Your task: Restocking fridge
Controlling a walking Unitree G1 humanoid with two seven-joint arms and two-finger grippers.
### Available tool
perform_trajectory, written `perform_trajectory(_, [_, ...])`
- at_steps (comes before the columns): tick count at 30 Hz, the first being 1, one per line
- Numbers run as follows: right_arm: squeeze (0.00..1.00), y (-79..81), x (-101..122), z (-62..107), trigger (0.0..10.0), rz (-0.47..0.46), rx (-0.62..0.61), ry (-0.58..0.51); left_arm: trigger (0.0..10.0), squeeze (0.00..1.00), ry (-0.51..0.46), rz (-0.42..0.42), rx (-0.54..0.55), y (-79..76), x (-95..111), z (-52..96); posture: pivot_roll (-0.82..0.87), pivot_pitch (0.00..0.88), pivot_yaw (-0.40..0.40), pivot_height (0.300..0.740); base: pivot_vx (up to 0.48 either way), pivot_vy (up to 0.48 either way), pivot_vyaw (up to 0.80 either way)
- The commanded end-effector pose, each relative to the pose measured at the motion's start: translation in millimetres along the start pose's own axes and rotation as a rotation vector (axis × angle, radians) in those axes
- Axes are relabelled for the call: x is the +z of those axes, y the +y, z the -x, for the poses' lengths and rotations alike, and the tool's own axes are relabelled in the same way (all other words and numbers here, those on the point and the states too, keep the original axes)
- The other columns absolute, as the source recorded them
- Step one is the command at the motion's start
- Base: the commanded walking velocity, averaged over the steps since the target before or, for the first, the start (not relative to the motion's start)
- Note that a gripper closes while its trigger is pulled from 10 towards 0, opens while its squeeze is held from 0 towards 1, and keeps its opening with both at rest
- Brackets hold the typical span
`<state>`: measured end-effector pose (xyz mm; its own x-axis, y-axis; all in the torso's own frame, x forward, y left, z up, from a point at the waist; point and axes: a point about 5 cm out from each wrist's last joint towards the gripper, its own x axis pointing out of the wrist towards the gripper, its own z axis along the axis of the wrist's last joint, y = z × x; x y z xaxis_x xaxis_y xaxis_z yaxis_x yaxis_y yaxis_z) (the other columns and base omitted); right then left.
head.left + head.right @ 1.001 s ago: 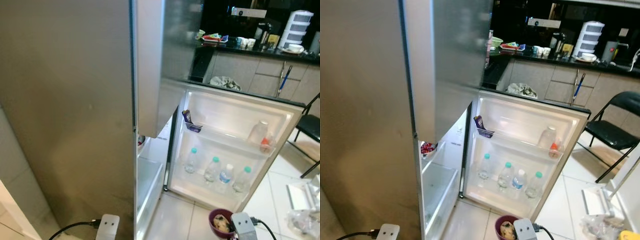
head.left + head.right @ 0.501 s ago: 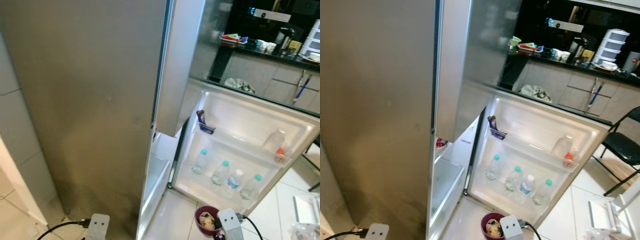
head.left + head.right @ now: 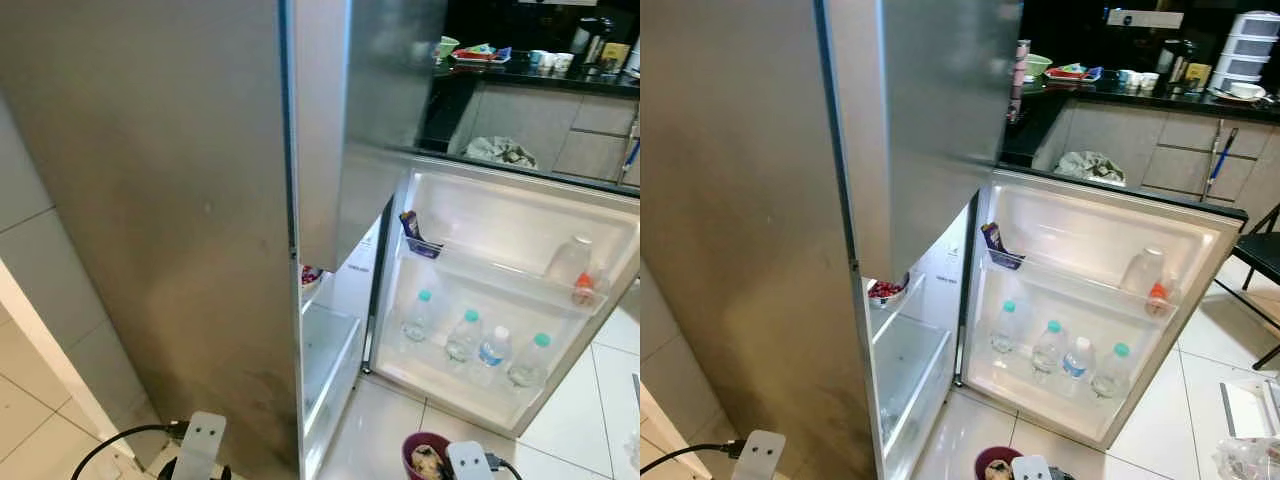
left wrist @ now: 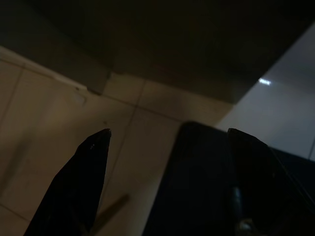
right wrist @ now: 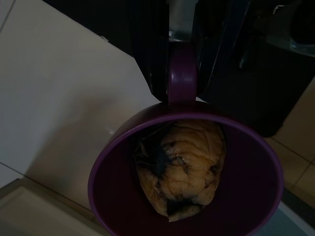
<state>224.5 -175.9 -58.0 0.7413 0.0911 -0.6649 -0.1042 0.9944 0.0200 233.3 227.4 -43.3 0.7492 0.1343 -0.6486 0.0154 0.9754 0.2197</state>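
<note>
Purple cup (image 5: 184,196) handle pinched btwn R fingers (image 5: 147,54).

The fridge (image 3: 170,220) at left wears brushed, matt grey metal. Its door liner (image 3: 1090,240) at right is smooth, glossy white plastic. Floor tiles (image 3: 600,410) at lower right shine pale.

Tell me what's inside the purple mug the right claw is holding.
The purple mug, held by its handle in the right claw, contains one wrinkled, yellowish-brown food item with dark spots. The mug's bottom beneath it is hidden.
</note>
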Motion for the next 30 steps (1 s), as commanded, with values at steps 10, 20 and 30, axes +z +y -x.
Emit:
perform_trajectory(10, [0.00,-8.7,11,-0.9,10.0,0.027,-0.005,-0.035,10.0,0.00,0.097,0.099,-0.009,-12.0,-25,5.6,0.02,0.029,-0.045,0.734,0.000,0.000,0.00])
perform_trajectory(20, [0.00,-2.9,21,-4.7,10.0,0.048,0.019,-0.058,10.0,0.00,0.095,0.101,-0.019,-13.0,-27,6.4,0.01,0.003,-0.058,0.734,0.000,0.000,0.00])
perform_trajectory(30, [0.00,-0.3,22,-4.7,0.0,0.013,0.063,-0.069,10.0,0.00,0.095,0.104,-0.017,-13.2,-27,5.9,-0.01,0.000,-0.057,0.734,0.000,0.000,0.00])
